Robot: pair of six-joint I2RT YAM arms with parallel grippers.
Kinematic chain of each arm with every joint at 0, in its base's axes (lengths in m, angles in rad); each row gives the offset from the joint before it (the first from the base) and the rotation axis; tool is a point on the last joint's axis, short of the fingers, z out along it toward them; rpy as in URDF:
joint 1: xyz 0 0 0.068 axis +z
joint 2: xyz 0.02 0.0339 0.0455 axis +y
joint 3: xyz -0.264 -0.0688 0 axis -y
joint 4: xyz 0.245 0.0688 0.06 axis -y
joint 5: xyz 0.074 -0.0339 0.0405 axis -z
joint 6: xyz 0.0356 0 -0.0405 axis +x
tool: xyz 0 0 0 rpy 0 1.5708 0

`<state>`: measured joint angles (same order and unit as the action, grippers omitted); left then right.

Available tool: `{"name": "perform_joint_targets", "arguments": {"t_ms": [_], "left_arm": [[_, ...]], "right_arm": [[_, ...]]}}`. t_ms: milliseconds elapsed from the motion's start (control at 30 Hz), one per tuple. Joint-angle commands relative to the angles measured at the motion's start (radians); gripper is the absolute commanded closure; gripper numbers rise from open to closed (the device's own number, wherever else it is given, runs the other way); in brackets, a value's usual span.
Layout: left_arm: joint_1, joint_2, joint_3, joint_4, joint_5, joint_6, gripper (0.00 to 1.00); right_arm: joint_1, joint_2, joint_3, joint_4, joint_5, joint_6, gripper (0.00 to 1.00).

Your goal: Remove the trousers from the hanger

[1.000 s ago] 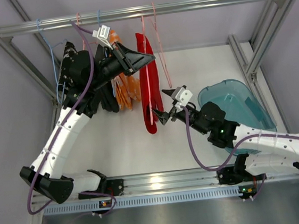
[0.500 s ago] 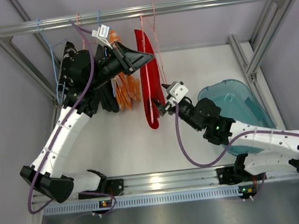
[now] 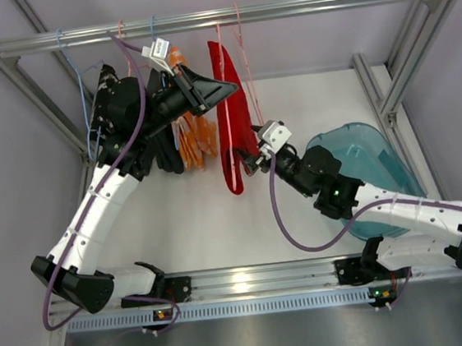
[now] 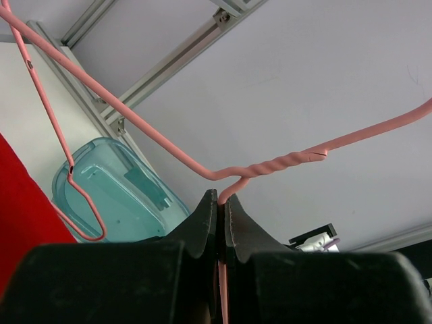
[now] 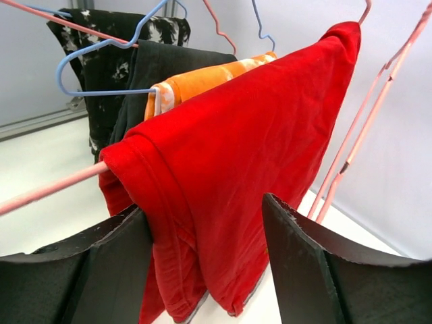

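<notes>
The red trousers point(image 3: 227, 115) point(image 5: 250, 155) hang folded over the bar of a pink hanger point(image 4: 270, 169) point(image 5: 47, 192), which hooks onto the metal rail point(image 3: 280, 8) across the top of the frame; the cloth drops down over the white table point(image 3: 307, 107). The right gripper point(image 3: 245, 165) point(image 5: 202, 209) is at the lower part of the red cloth with its jaws apart, one finger on each side and the fabric between them. The cloth shows no pinch, and I cannot tell if the fingers are pressing it. The left gripper point(image 3: 233, 89) point(image 4: 221, 223) is up near the rail, its jaws pinched tight on the pink wire just under the twisted neck of the hanger. Just beside the red pair, on the left arm's side, hang the orange trousers point(image 3: 194, 135) point(image 5: 202, 77) with white markings. Beyond them are black garments point(image 3: 167, 151) point(image 5: 155, 67) and a blue hanger point(image 5: 101, 54). A teal tub point(image 3: 370, 158) point(image 4: 115, 189) sits on the table on the right arm's side, well apart from the rail.
</notes>
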<state>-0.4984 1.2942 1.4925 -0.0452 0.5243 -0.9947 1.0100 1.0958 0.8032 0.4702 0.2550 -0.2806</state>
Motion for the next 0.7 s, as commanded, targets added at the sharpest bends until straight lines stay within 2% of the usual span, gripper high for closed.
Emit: {"name": "perform_joint_targets", "arguments": {"t_ms": [0,133,200,533,600,667], "left_arm": [[-0.002,-0.038,0.043,0.194,0.031,0.011,1.00],[-0.002,-0.039,0.031,0.194,0.026,0.004,1.00],[-0.002,-0.042,0.026,0.194,0.028,-0.004,1.00],[-0.002,-0.056,-0.011,0.196,0.034,-0.024,1.00],[-0.002,-0.064,-0.015,0.194,0.037,-0.024,1.00],[-0.003,-0.070,-0.021,0.194,0.039,-0.027,1.00]], "right_arm": [[-0.021,0.047,0.096,0.093,0.029,-0.020,0.36],[-0.021,0.087,0.123,0.122,0.075,-0.032,0.28],[-0.021,0.105,0.143,0.131,0.111,-0.034,0.28],[-0.021,0.159,0.183,0.174,0.185,-0.091,0.46],[-0.022,0.162,0.177,0.194,0.184,-0.100,0.48],[-0.027,0.177,0.177,0.200,0.184,-0.098,0.44]]}}
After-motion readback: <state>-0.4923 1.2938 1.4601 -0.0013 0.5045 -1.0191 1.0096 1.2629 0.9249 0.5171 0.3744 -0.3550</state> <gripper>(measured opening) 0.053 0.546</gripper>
